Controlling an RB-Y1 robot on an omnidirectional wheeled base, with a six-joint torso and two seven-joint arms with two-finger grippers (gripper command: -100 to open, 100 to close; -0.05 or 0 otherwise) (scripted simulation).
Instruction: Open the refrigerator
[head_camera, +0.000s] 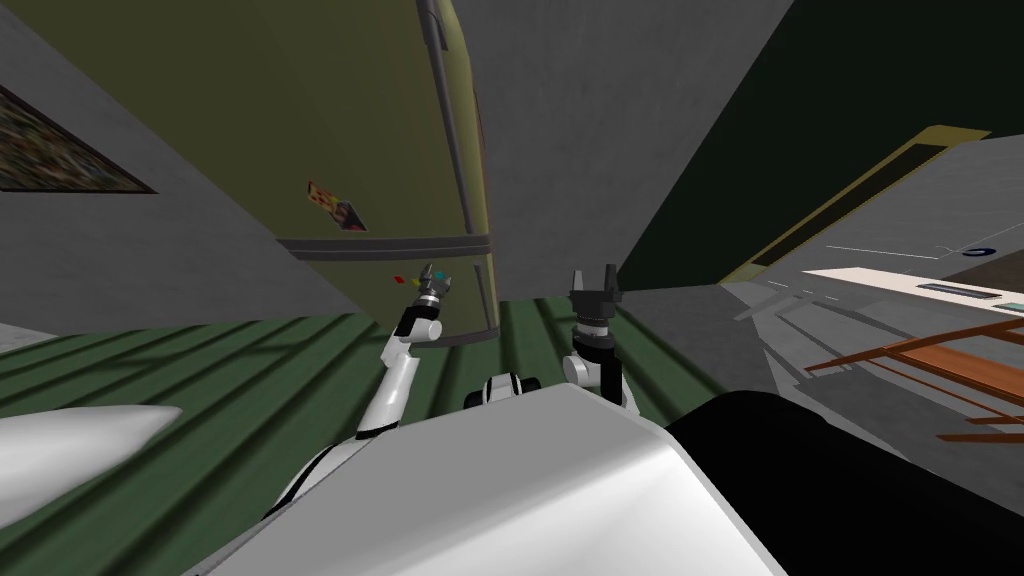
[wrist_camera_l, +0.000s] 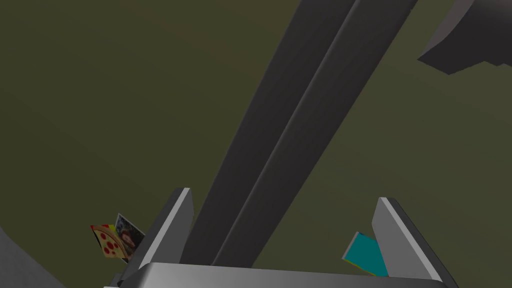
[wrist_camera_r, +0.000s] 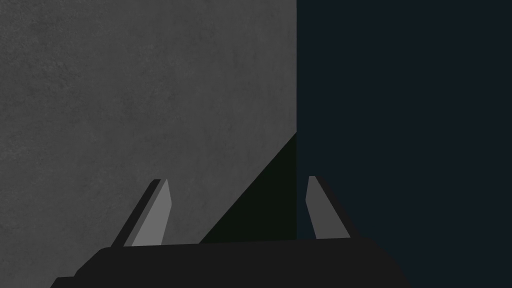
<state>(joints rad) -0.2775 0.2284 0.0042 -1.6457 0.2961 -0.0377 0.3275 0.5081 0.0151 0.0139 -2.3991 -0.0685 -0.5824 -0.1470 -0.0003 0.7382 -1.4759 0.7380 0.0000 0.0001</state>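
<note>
Refrigerator (head_camera: 330, 120): olive green and tall, standing on the green floor (head_camera: 200, 380) at about 11 o'clock from the robot. Its doors look closed, so the task seems not yet begun.
Dark grey bar (wrist_camera_l: 300, 125): a double strip across the refrigerator's front, probably the trim between the upper and lower doors, since it is the upright handles by the doors' edge that offer a hold.
Left gripper (wrist_camera_l: 283, 196): reaches out at 11 o'clock, close to the refrigerator's front. Its fingers are spread wide with the bar running between them. It grips nothing. Whether either finger touches the bar cannot be told.
Reason for the pose: the gripper is on its way to an upright door handle before any pull.
Pizza-slice magnet (wrist_camera_l: 106, 241): on the door just outside one finger.
Teal magnet (wrist_camera_l: 365, 252): on the door just beside the other finger, so the two magnets flank the gripper.
Right gripper (head_camera: 594, 278): raised at about 12 o'clock, apart from the refrigerator. Its fingers are parted and it is empty, likely kept clear of the door's swing.
Next move: moving squarely to the upper door's upright handle, because an off-centre grip may slip.
</note>
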